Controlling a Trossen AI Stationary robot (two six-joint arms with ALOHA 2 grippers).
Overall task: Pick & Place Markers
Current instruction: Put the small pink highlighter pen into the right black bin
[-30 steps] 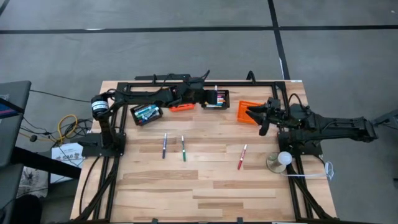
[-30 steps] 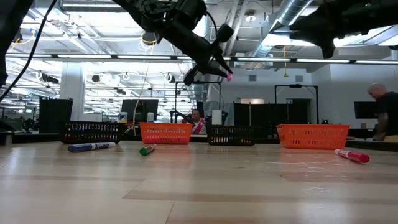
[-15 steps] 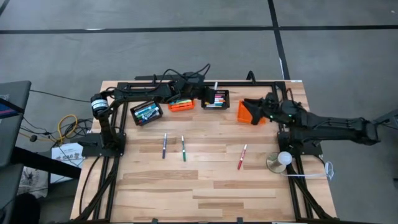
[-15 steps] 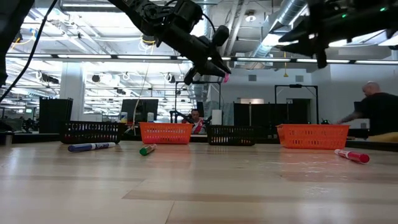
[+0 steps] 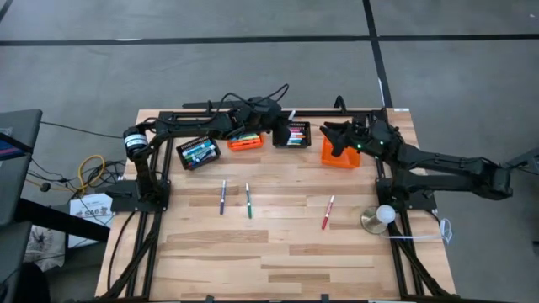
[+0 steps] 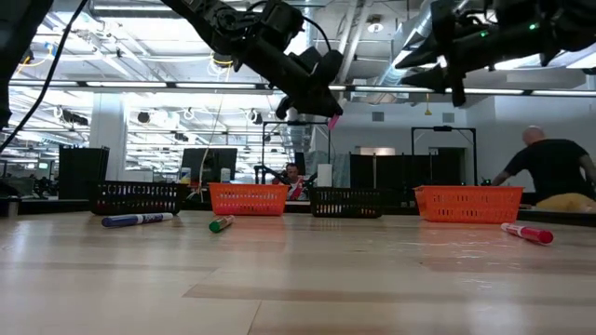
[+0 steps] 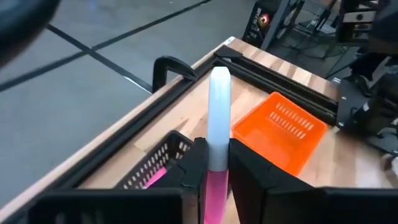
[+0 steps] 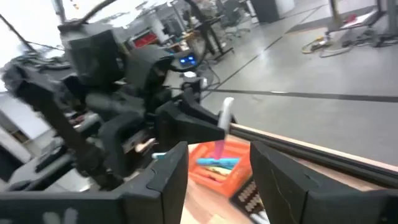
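Pink marker up in the air above the baskets.
The left gripper (image 7: 214, 171) clamps a pink-and-white marker (image 7: 218, 118) upright between its fingers, above the black basket (image 5: 292, 134). The right gripper (image 8: 217, 163) hovers over the orange basket (image 5: 339, 152), fingers parted, holding nothing. Three markers (image 5: 248, 200) lie on the table (image 5: 278, 261).

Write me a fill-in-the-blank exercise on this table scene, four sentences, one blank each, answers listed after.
1. The left hand is shut on a white and ____ marker.
2. On the bare wood lie ____ loose markers.
3. The right hand hovers above the ____ basket at the right end of the row.
4. The marker lying nearest the right arm is ____.

Missing words: pink; three; orange; red
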